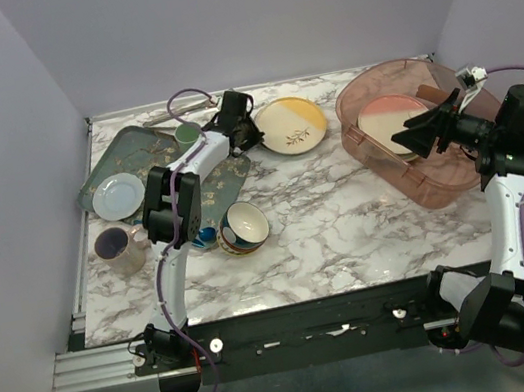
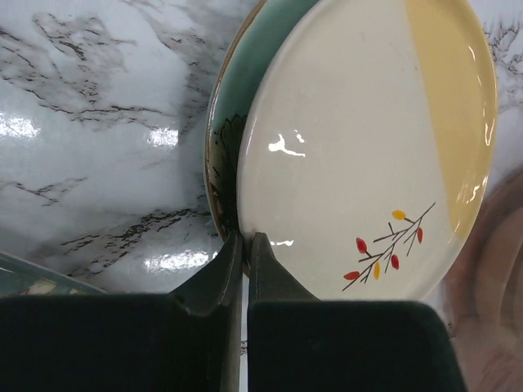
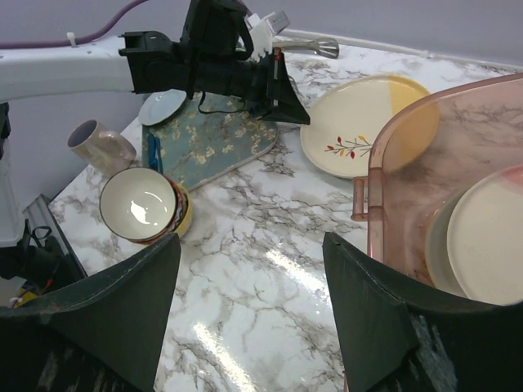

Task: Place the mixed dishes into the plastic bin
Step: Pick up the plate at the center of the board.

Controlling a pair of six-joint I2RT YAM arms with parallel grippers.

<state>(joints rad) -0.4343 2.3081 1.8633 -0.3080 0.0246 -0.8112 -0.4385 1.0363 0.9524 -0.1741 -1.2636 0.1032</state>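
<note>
Here, the yellow-and-cream plate (image 1: 290, 125), on the marble table (image 1: 348, 221) beside the plastic bin (image 3: 377, 163), is pinched at its rim by the narrowed left gripper (image 2: 243, 238), while the right gripper (image 3: 251, 245) is held wide open.

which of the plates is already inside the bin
The pink-and-cream plate, lying in the plastic bin. The yellow-and-cream sprig plate lies outside it, to the bin's left, and the small pale plate rests on the green tray.
</note>
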